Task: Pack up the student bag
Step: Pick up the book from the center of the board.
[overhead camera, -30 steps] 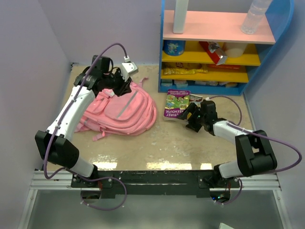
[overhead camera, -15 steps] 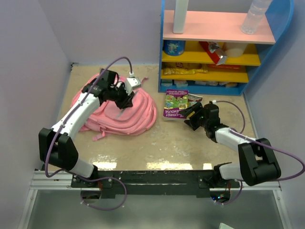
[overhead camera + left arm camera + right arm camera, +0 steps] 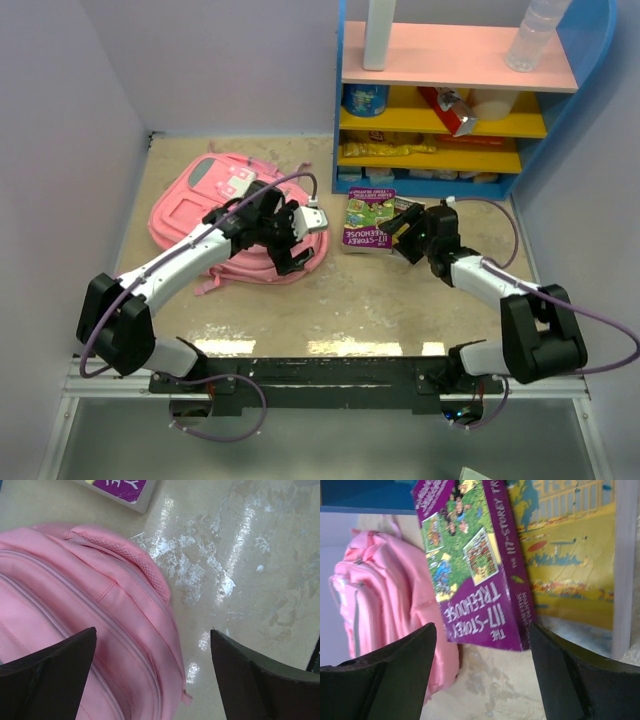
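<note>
Since a second ago the left arm has swung away from the far left of the table and come down toward the middle. The left gripper now hangs over the right-hand edge of the student bag. Its fingers, which were drawn in close up by the top of the bag, now stand spread wide with nothing between them but pink fabric and bare table below. The bag itself has changed shape. It was bunched up under the arm, and it now lies flatter in the left half of the frame, with its grey-and-white patch showing at the upper left.

On the right, the right gripper has risen a little by the purple book, which lies just in front of the blue shelf unit. From the right wrist view its fingers are spread. The near end of the book reaches in between them, with a gap on the left side only. A yellow-covered book lies just beside the purple one.
</note>
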